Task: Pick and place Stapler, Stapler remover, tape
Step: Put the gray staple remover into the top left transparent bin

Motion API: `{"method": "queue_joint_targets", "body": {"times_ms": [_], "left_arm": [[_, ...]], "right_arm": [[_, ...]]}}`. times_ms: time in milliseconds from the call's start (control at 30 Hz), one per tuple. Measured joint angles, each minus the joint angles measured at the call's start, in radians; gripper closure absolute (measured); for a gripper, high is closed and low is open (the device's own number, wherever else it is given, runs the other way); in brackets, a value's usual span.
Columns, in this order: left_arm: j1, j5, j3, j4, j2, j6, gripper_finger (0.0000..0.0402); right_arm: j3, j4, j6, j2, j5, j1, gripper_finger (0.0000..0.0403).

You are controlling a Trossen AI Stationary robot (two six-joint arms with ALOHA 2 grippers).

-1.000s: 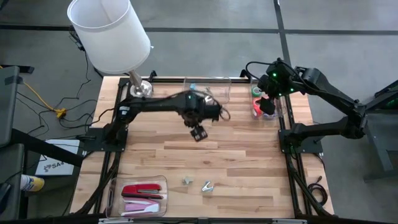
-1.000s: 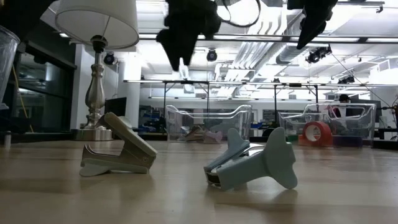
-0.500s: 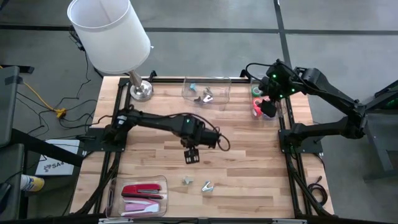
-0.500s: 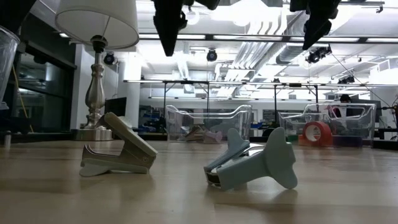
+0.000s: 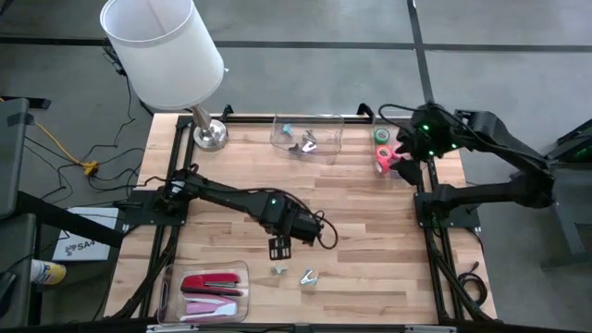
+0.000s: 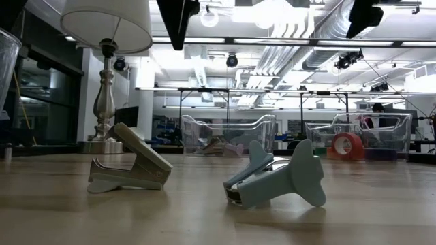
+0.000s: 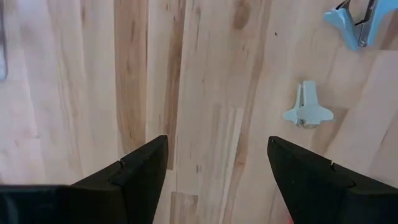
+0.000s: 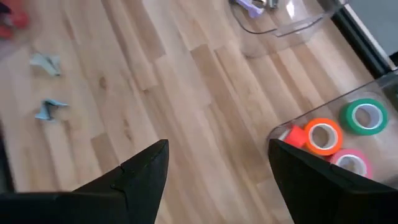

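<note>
legible writing on white box; left claw (image 5: 278, 247) empty.

White-shade lamp (image 5: 162, 48) at wooden table (image 5: 361, 213) corner; grey floor (image 5: 305, 23); bright ceiling strip lights (image 6: 272, 42).

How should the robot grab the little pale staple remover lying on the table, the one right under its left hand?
Probably from straight above. The staple remover lies flat on the wood, with wide wings flaring out from a narrower body. The open left gripper hovers just short of it, so it looks best to lower the fingers either side of the narrow body, not across the wings, then squeeze.
</note>
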Motion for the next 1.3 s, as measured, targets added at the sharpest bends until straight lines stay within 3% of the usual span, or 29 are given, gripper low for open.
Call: {"method": "queue_joint_targets", "body": {"times_ms": [133, 433, 667, 1033, 1300], "left_arm": [[-0.021, 0.01, -0.055, 0.065, 0.001, -0.016, 0.0131], [-0.038, 0.185, -0.196, 0.219, 0.003, -0.016, 0.0131], [-0.038, 0.199, -0.219, 0.274, 0.021, -0.035, 0.0131], [-0.038, 0.282, -0.218, 0.362, 0.09, -0.055, 0.0131], [-0.045, 0.274, -0.218, 0.397, 0.138, -0.046, 0.0131]], "right_arm": [[0.0, 0.0, 0.089, -0.04, 0.033, 0.082, 0.0136], [0.0, 0.0, 0.253, -0.057, 0.113, 0.271, 0.0136], [0.0, 0.001, 0.318, -0.049, 0.182, 0.384, 0.0136], [0.0, 0.001, 0.335, -0.049, 0.218, 0.478, 0.0136], [0.0, -0.002, 0.335, -0.051, 0.218, 0.514, 0.0135]]}}
